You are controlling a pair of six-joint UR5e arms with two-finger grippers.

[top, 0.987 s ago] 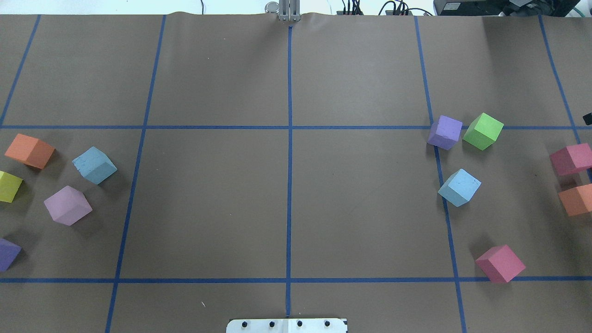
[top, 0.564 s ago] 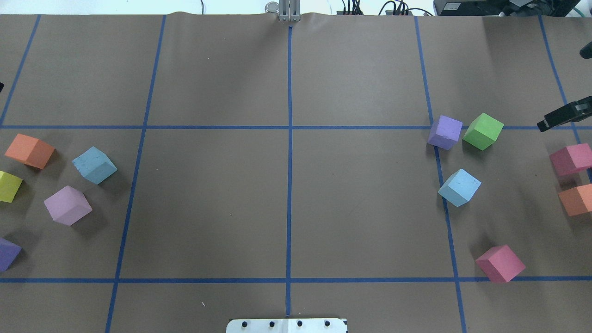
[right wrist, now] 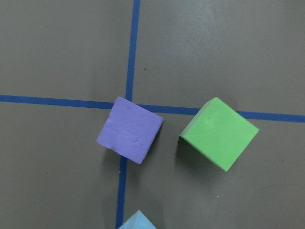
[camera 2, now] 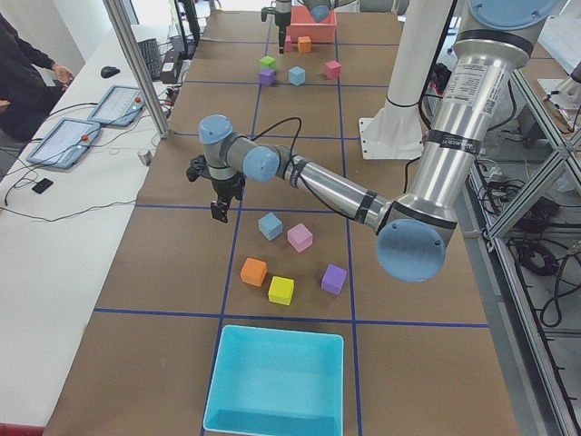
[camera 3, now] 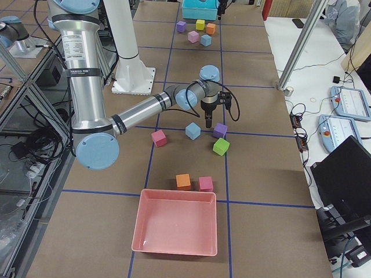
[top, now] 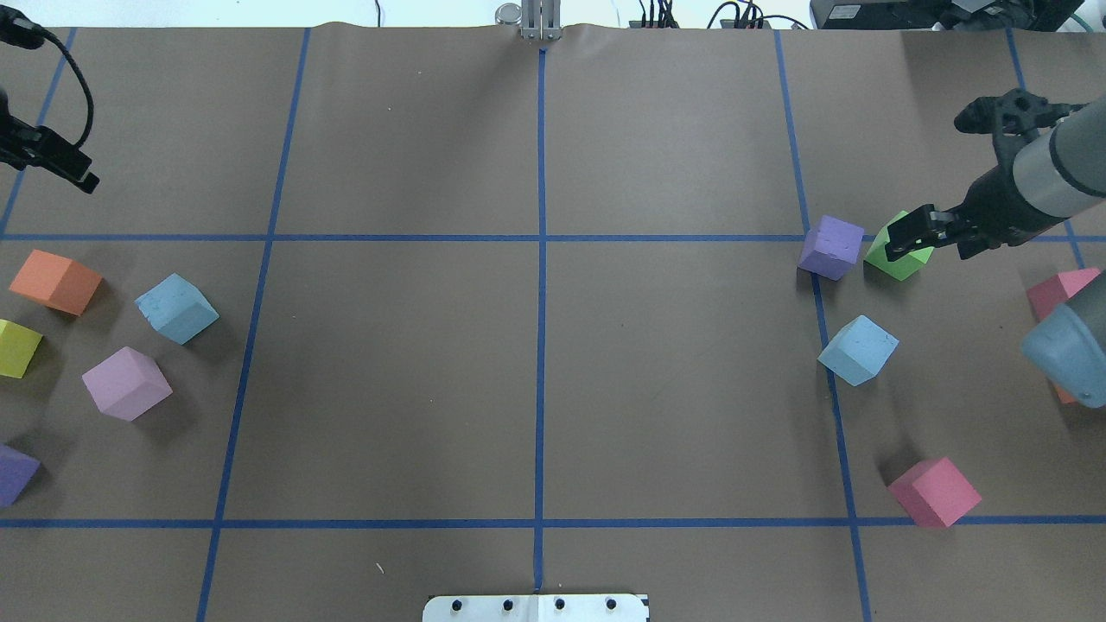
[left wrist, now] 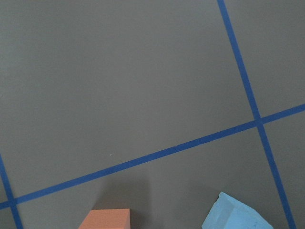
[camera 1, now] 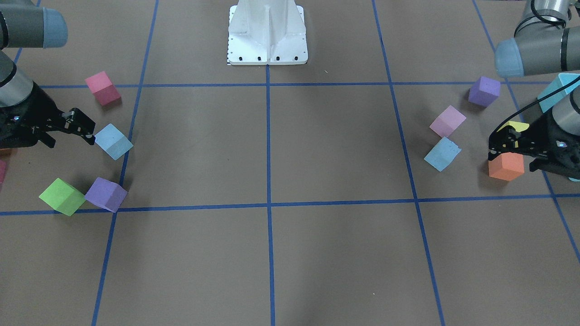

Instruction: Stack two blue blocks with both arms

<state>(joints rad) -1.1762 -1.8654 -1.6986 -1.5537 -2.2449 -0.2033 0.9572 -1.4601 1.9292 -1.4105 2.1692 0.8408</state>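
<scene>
Two pale blue blocks lie apart on the brown table. The one on my left (top: 176, 307) has a nicked edge (camera 1: 442, 154). The one on my right (top: 858, 349) also shows in the front view (camera 1: 113, 141). My left gripper (top: 73, 173) hangs above the table beyond the orange cube (top: 55, 282), open and empty. Its wrist view shows the blue block's corner (left wrist: 236, 215). My right gripper (top: 907, 236) hovers over the green cube (right wrist: 219, 133) and purple cube (right wrist: 129, 130), open and empty. The blue block's tip (right wrist: 137, 221) is at that view's bottom edge.
Yellow (top: 17, 347), pink-lilac (top: 126, 383) and purple (top: 15, 473) cubes lie near the left blue block. Pink cubes (top: 935, 491) and an orange one lie on the right. A teal box (camera 2: 277, 377) and a pink tray (camera 3: 177, 223) stand at the table's ends. The white pedestal (camera 1: 267, 31) is mid-table.
Both arms have come into the overhead view from the sides. The right gripper moved inward over the green cube. The left one appeared at the upper left. No cube moved.
</scene>
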